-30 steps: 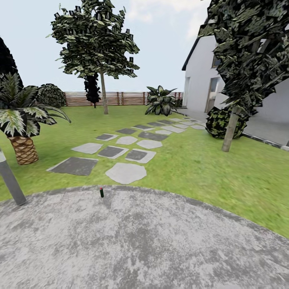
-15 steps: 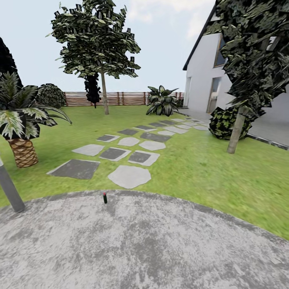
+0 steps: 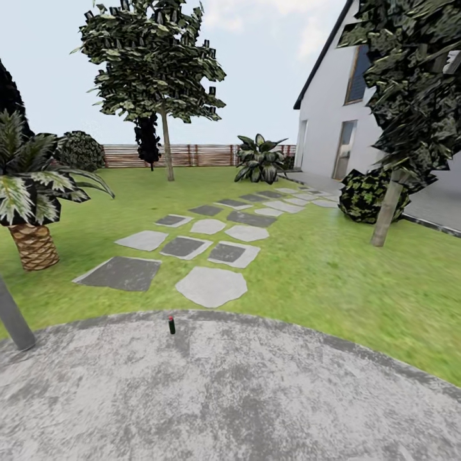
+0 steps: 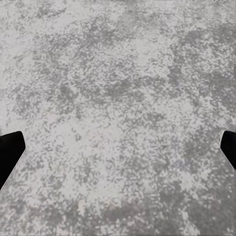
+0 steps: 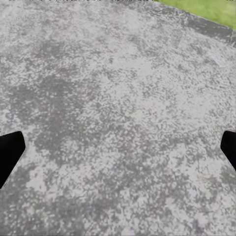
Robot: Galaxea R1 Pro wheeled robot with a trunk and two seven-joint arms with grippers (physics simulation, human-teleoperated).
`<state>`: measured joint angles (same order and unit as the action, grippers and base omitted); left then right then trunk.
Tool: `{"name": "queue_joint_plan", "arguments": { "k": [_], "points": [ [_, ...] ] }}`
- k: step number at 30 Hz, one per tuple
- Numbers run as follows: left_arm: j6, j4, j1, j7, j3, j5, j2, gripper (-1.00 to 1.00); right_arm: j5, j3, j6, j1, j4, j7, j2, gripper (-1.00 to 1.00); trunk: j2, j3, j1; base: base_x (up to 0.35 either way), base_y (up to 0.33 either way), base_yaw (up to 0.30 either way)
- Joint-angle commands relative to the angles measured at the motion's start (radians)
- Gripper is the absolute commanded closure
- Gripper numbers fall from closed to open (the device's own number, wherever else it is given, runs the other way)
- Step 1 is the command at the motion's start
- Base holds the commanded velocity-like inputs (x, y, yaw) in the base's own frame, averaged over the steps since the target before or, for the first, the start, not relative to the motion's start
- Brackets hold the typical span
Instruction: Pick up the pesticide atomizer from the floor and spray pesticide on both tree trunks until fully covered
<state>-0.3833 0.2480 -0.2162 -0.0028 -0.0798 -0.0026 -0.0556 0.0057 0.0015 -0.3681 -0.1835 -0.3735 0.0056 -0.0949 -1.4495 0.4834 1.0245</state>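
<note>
Atomizer standing upright low-center near floor edge, awaiting pickup; both grippers hanging wide apart, empty, ready for approach.

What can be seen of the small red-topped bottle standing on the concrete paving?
The slim dark green-black atomizer bottle with a red top stands upright on the mottled grey concrete paving, close to its curved edge where the green grass lawn begins. It looks tiny beside the plants, and its material and finer parts are too small to tell. Nothing touches it but the paving, and it casts a faint shadow.
</note>
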Motion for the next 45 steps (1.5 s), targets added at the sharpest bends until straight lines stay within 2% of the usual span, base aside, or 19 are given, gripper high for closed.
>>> {"name": "queue_joint_plan", "arguments": {
  "k": [1,32,45],
  "points": [
    [-0.003,-0.001,-0.001,0.000,-0.003,-0.001,0.000,-1.00,0.001,0.000,-0.003,-0.001,0.001,0.001,0.000,-1.00,0.000,0.003,0.001,0.306,0.160,0.000],
    [-0.003,-0.001,-0.001,0.000,-0.002,-0.003,0.000,-1.00,0.002,0.001,-0.003,-0.001,0.001,0.001,0.001,-1.00,0.000,0.051,0.001,0.307,0.155,0.000],
    [-0.003,-0.003,0.000,0.000,0.000,-0.007,0.002,-1.00,0.002,0.002,-0.003,-0.001,0.001,0.001,0.003,-1.00,0.000,0.072,0.001,0.324,-0.037,0.000]
  ]
}}
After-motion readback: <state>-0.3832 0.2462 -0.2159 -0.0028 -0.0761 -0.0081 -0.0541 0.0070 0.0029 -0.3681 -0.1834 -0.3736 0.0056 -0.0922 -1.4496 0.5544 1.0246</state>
